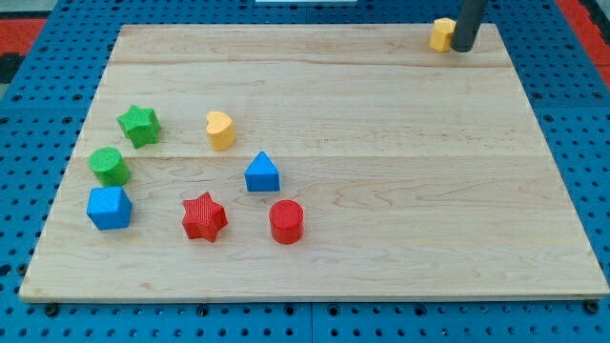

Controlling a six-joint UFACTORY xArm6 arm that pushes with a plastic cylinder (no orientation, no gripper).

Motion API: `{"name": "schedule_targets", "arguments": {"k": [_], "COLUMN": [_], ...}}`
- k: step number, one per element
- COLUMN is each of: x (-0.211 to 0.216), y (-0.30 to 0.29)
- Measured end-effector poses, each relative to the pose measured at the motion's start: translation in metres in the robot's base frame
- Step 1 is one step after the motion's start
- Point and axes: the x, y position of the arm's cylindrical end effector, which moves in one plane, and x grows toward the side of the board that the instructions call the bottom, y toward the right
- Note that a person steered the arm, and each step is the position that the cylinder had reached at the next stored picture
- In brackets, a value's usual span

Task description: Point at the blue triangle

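**Blue triangle sits mid-board, rod far off at the top corner**

Pale wood makes up the board (381, 191), which lies on a blue pegboard surface (29, 286). The blue triangle (262, 173) rests left of the board's centre, at about 8 o'clock from the middle. From it, the yellow heart (220, 130) lies at 10 o'clock, the red cylinder (286, 221) near at 5 o'clock, and the red star (204, 216) at 8 o'clock. Further towards the view's left stand the green star (139, 125), the green cylinder (110, 166) below it, and the blue cube (109, 207) below that, just beside the cylinder.

My tip (461, 48) is at the board's top edge, at roughly 2 o'clock from the blue triangle and well apart from it. A second yellow block (441, 34), its shape hard to make out, sits at 9 o'clock from the rod and appears to touch it. The rod is a plain dark shaft with nothing that opens or closes, and it holds nothing; its upper part runs out of the view's top.
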Motion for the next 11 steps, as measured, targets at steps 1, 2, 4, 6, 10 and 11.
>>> {"name": "schedule_targets", "arguments": {"k": [1,2,4,6,10,11], "x": [0.0,0.0,0.05,0.168,0.249,0.204], "y": [0.0,0.0,-0.038,-0.054,-0.265,-0.271]}}
